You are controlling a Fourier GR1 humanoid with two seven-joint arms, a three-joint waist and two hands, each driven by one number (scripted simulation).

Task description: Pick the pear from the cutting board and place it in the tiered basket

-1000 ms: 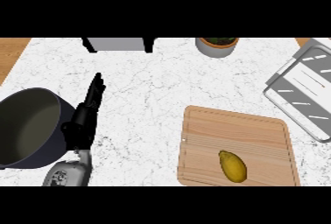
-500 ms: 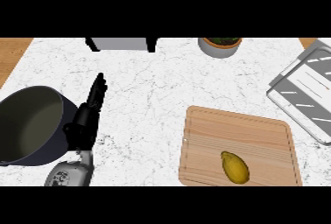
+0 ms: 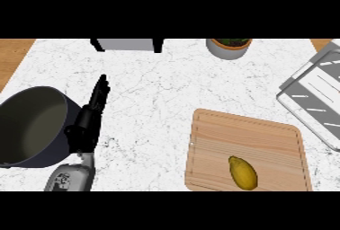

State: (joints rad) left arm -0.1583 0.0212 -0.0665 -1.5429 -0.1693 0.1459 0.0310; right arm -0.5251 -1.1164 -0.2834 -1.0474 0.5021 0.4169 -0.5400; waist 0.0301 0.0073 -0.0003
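Left hand: you see the left hand (image 3: 88,121) at the view's left, fingers straight and together, pointing up the counter, with the grey forearm (image 3: 69,177) entering from the lower edge.
Hold: your left hand carries nothing; its fingers curl round no object.
Contact: it lies just beside the pot (image 3: 33,127), at the pot's right rim; you cannot tell whether they touch.
Right hand: it shows nowhere in your view.
Pear: the yellow pear (image 3: 243,172) lies on the board (image 3: 247,138), in the board's lower half, near its front edge, long axis running roughly up and down the view.
Board: the wooden board sits right of centre on the white marbled counter (image 3: 159,90), well apart from your left hand.
Basket: the grey wire basket (image 3: 317,95) stands at the right edge, just beyond the board's upper right corner, partly cut off by the frame.
Pot: dark and round, at the left edge, open side up.
Far edge: a potted plant (image 3: 229,46) right of centre and a grey box (image 3: 127,44) left of centre, both partly cut off.
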